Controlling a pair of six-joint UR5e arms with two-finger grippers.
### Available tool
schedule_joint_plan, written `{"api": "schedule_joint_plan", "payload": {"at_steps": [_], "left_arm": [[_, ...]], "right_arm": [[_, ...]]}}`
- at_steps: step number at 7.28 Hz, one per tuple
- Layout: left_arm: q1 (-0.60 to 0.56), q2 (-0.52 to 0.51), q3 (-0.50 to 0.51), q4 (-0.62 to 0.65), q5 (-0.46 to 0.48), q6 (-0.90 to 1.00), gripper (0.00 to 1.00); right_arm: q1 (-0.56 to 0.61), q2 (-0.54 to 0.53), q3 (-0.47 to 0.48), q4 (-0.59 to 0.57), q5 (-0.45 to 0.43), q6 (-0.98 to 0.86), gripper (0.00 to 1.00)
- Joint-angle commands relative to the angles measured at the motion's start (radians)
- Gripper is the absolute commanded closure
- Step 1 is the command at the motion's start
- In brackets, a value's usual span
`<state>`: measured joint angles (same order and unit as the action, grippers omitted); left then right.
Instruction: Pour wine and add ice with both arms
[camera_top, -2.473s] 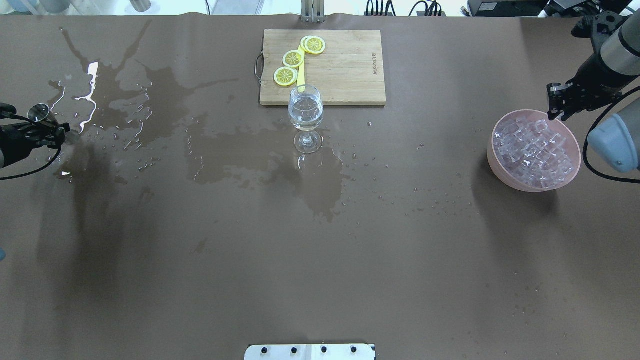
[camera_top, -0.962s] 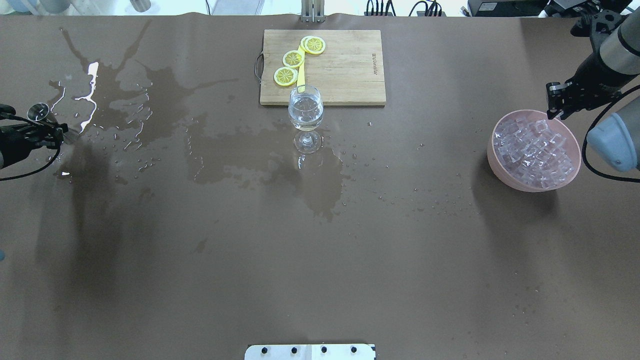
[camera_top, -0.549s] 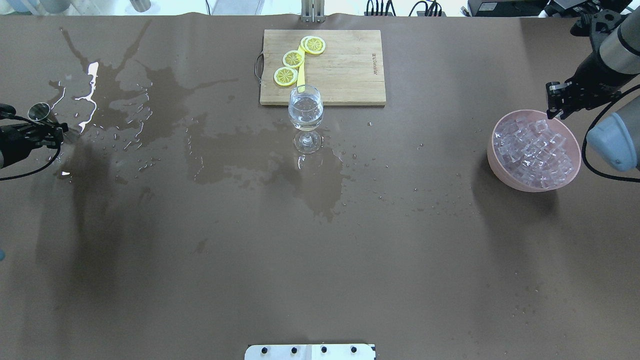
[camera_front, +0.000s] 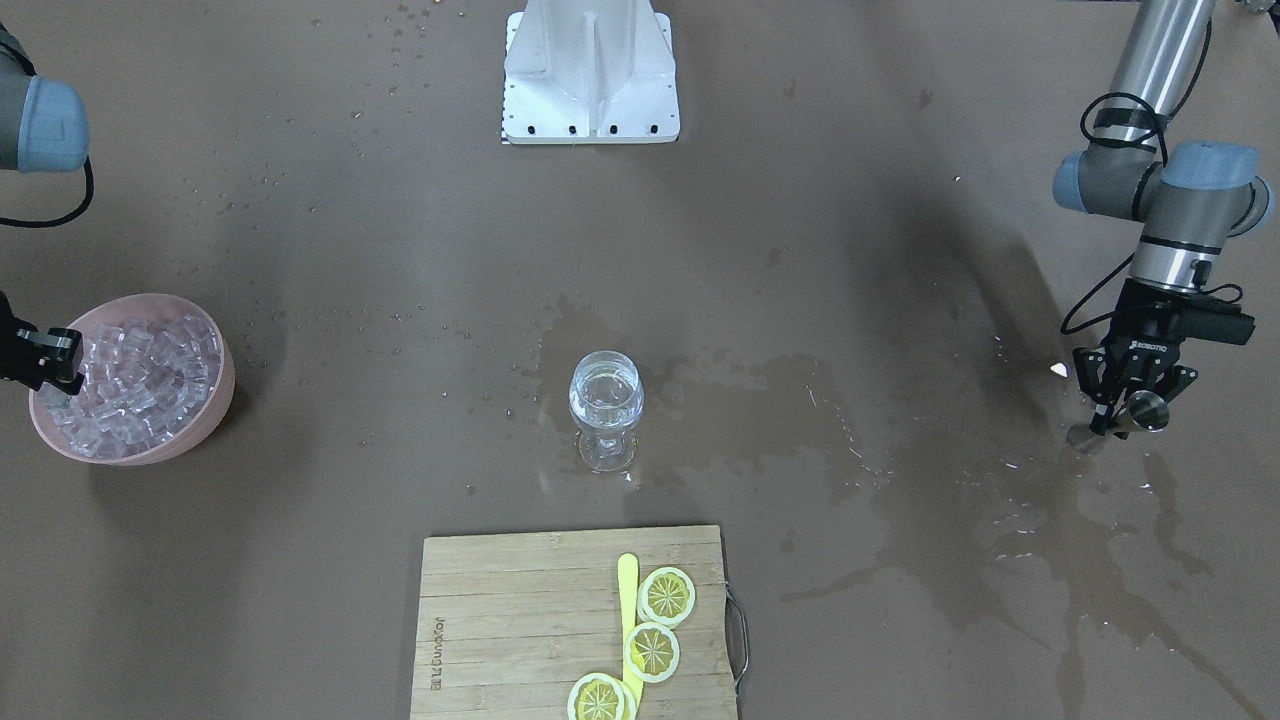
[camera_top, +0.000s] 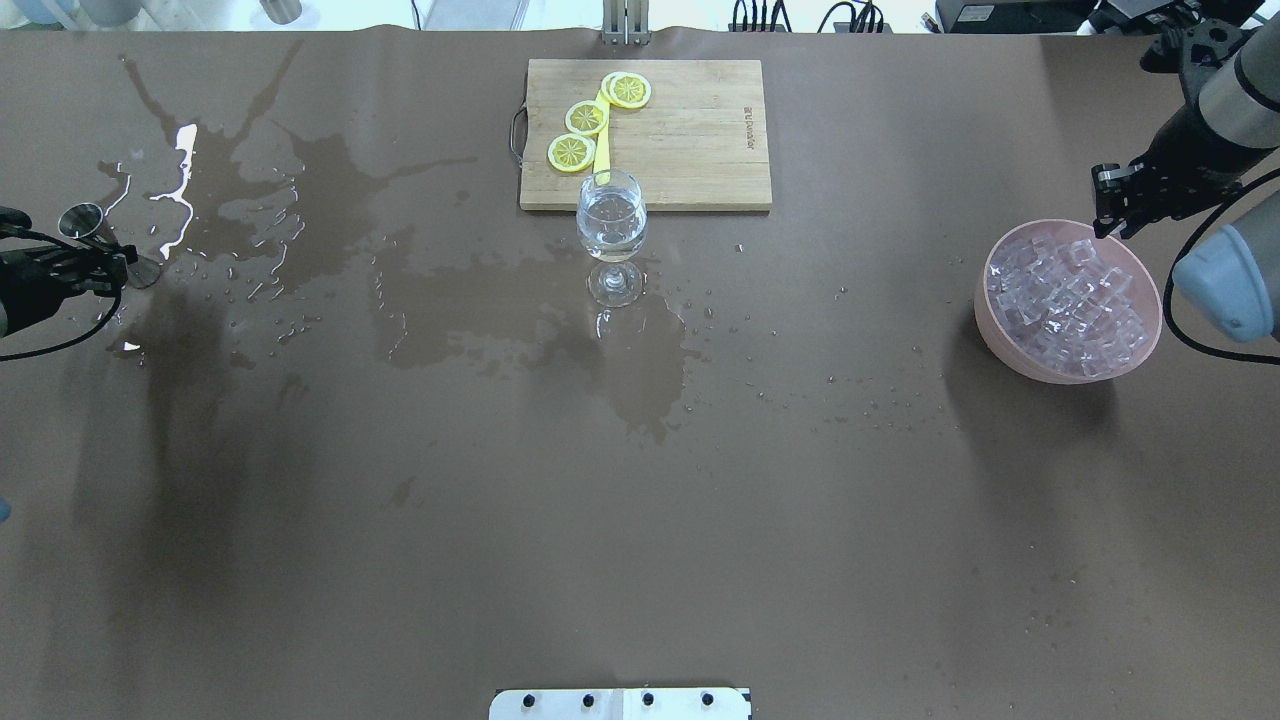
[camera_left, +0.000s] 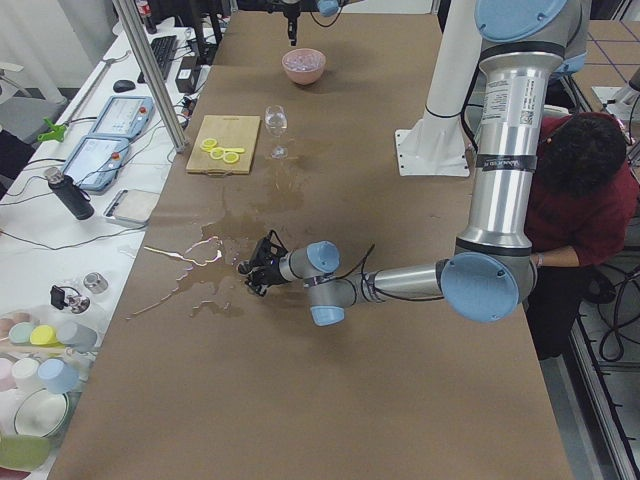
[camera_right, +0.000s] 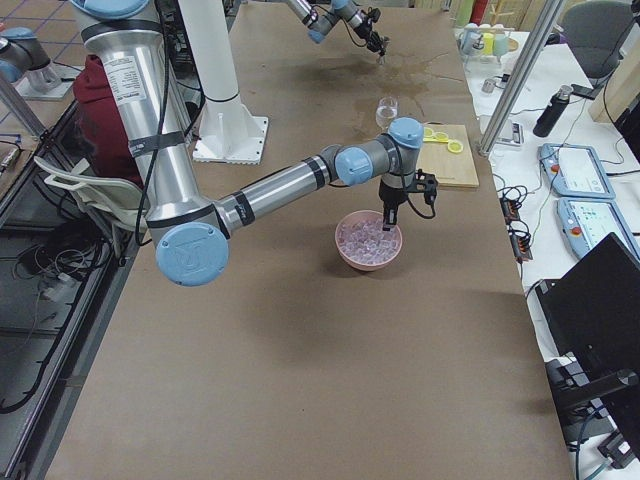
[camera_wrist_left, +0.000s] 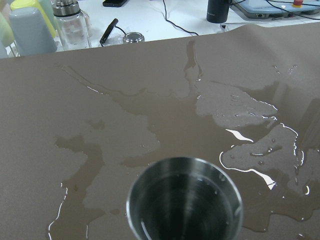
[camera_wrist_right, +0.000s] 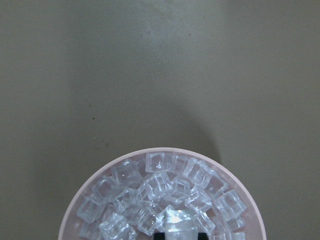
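Observation:
A stemmed glass (camera_top: 611, 215) holding clear wine stands mid-table, in front of the cutting board; it also shows in the front view (camera_front: 605, 398). My left gripper (camera_top: 105, 262) is shut on a steel jigger (camera_top: 82, 220) at the far left, low over a wet patch. The left wrist view shows the jigger's cup (camera_wrist_left: 185, 200) nearly empty, with drops inside. My right gripper (camera_top: 1108, 215) hovers over the far rim of a pink bowl (camera_top: 985, 300) full of ice (camera_top: 1065, 295). In the right wrist view it pinches one ice cube (camera_wrist_right: 179, 222) above the pile.
A wooden cutting board (camera_top: 680, 140) with lemon slices (camera_top: 585, 118) and a yellow stick lies behind the glass. Spilled liquid (camera_top: 300, 200) spreads across the left and middle of the brown table cover. The white base plate (camera_top: 620, 703) is at the near edge.
My right gripper has stayed over the bowl's far rim. My left gripper with the jigger has closed a little.

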<state>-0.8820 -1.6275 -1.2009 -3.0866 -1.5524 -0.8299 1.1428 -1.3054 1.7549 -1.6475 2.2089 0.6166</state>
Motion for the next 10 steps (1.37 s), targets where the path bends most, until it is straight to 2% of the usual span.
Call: {"api": "schedule_joint_plan", "payload": {"at_steps": [1,3,4,5,7,9,10], "left_arm": [[0.000,0.000,0.001,-0.009,0.000,0.000,0.70],[0.000,0.000,0.003,-0.009,0.005,0.000,0.70],[0.003,0.002,0.004,-0.009,0.035,0.000,0.58],[0.003,0.000,0.009,-0.009,0.037,-0.002,0.37],[0.003,0.000,0.009,-0.017,0.037,-0.002,0.30],[0.003,0.000,0.007,-0.023,0.037,-0.002,0.30],[0.003,0.002,0.009,-0.023,0.037,0.000,0.27]], "right_arm": [[0.000,0.002,0.000,0.000,0.000,0.000,0.94],[0.000,0.002,0.000,0.000,0.000,0.000,0.94],[0.000,0.002,0.000,0.000,0.000,0.000,0.94],[0.000,0.002,0.000,0.000,0.000,0.000,0.94],[0.001,0.002,0.000,0.000,0.000,-0.002,0.94],[0.002,0.002,0.001,0.000,0.000,0.000,0.94],[0.002,0.002,0.001,0.000,0.000,0.000,0.94]]}}
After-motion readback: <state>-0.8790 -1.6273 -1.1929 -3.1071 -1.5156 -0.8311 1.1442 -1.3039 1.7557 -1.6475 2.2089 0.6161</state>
